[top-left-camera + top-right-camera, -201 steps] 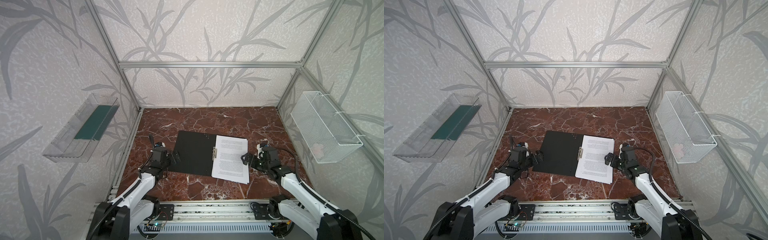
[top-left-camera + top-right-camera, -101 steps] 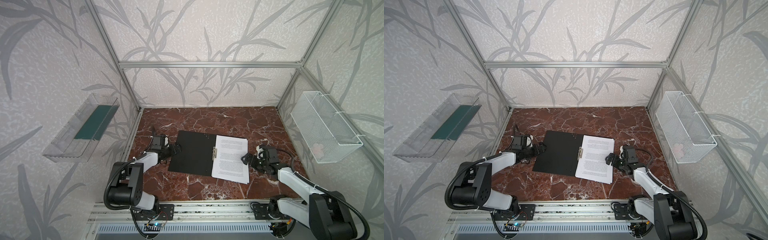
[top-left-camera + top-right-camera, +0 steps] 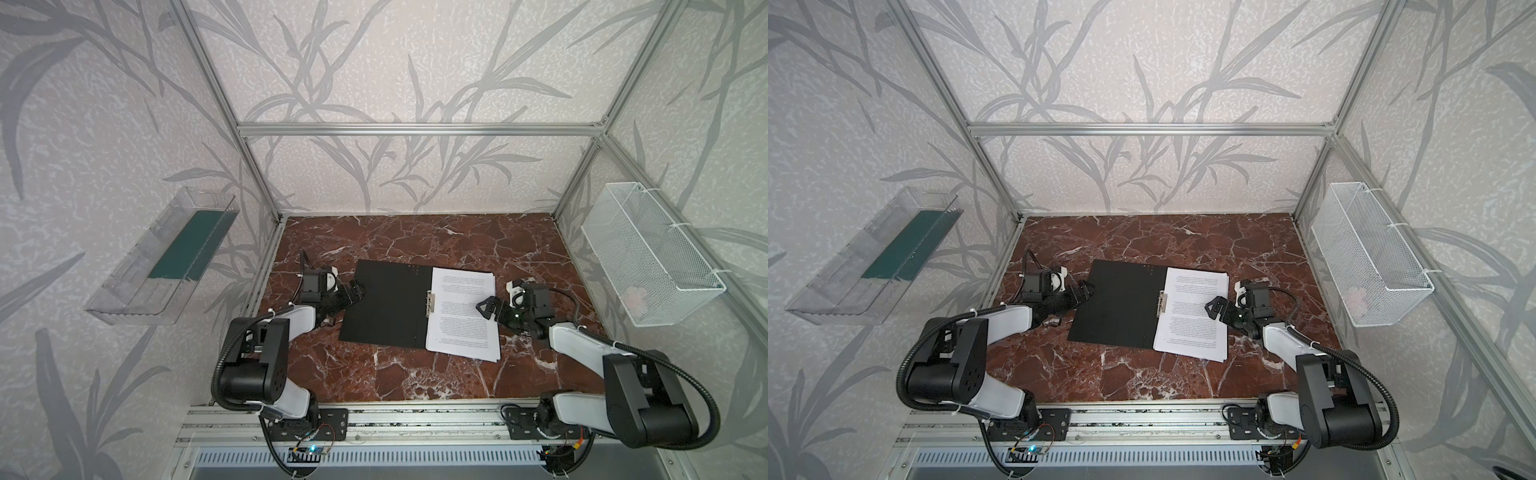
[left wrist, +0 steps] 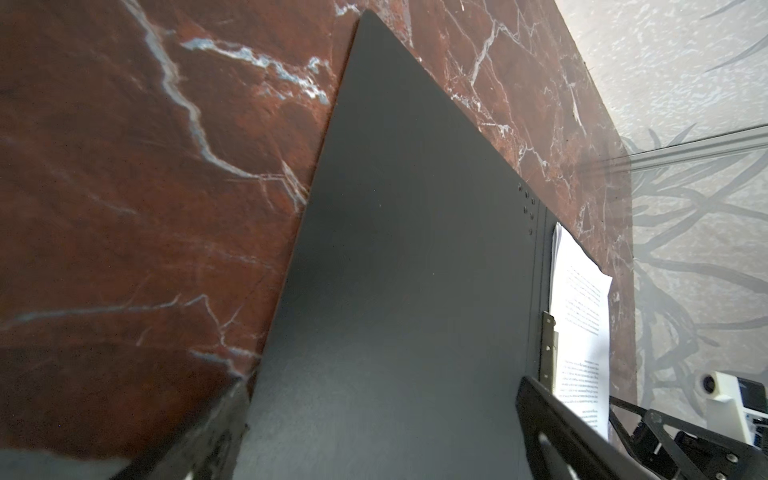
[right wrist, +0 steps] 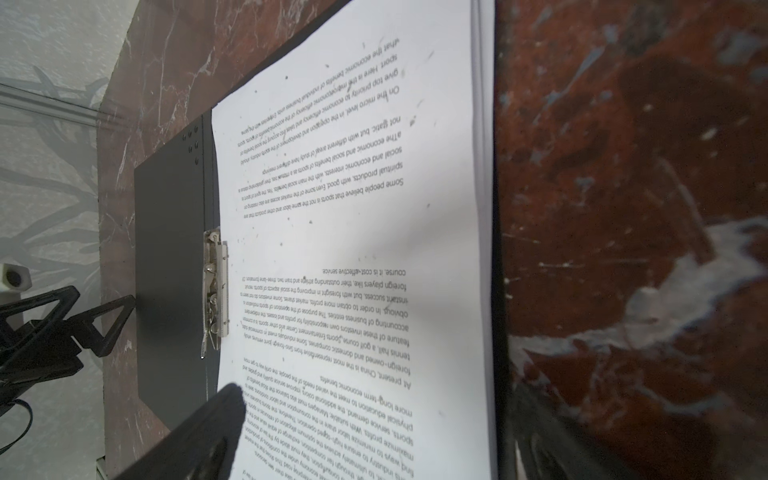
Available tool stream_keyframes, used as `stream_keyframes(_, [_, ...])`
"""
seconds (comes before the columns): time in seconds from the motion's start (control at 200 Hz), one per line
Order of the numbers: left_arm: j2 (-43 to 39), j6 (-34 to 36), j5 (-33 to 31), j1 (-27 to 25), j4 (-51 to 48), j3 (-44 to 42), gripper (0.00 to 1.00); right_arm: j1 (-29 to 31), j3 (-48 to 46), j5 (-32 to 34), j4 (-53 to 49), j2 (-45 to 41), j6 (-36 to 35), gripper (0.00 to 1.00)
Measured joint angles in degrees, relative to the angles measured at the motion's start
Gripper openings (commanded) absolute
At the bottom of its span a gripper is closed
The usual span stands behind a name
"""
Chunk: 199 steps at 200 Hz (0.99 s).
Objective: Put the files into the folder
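In both top views the folder (image 3: 386, 303) lies open and flat mid-frame on the marble table (image 3: 374, 374), black inside up. The files (image 3: 461, 316) are stacked on its right half, just beside the metal clip (image 3: 430, 303) at the spine. The left gripper (image 3: 358, 291) sits low at the folder's left edge, jaws spread. The right gripper (image 3: 492, 311) reaches over the right edge of the files, jaws spread too, holding nothing. A clear tray (image 3: 166, 257) hangs on the wall at far left of the frame, a wire basket (image 3: 648, 253) at far right.

In the left wrist view the black cover fills most of the picture, and its outer edge runs in between the two widely parted fingers (image 4: 582, 449). Beyond the clip the files show as a white strip.

In the right wrist view one finger (image 5: 216, 411) hangs over the printed top sheet. The other, a dark blur, is past the stack's outer edge, over the marble. I cannot tell whether either touches.
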Motion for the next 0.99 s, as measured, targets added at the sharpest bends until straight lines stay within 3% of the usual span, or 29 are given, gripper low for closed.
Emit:
stream_keyframes(0.27, [-17.73, -3.02, -1.44, -5.03, -1.60, 0.44, 0.99, -0.02, 0.00, 0.50, 0.28, 0.09, -0.22, 1.00])
stream_keyframes(0.48, [-27.26, -4.02, -2.05, -17.57, -5.92, 5.46, 0.99, 1.49, 0.00, -0.70, 1.05, 0.57, 0.66, 1.00])
stream_keyframes(0.64, [-26.88, -4.57, -4.39, -31.45, -10.64, 8.92, 0.99, 6.58, 0.92, -2.56, 2.29, 2.21, 4.37, 1.00])
stream_keyframes(0.785, [-20.31, -4.22, -8.87, -42.38, -11.52, 13.84, 0.99, 8.02, 3.48, -3.61, 1.79, 4.42, 8.37, 0.99])
stream_keyframes(0.9, [-17.11, -3.43, -12.66, -45.57, -12.92, 16.17, 0.99, 7.85, 6.80, -2.12, -1.49, 3.96, 9.09, 0.99])
stream_keyframes(0.995, [-19.41, -3.21, -16.02, -42.14, -15.45, 15.19, 0.99, 7.32, 7.82, -0.22, -3.87, 1.81, 8.74, 0.99])
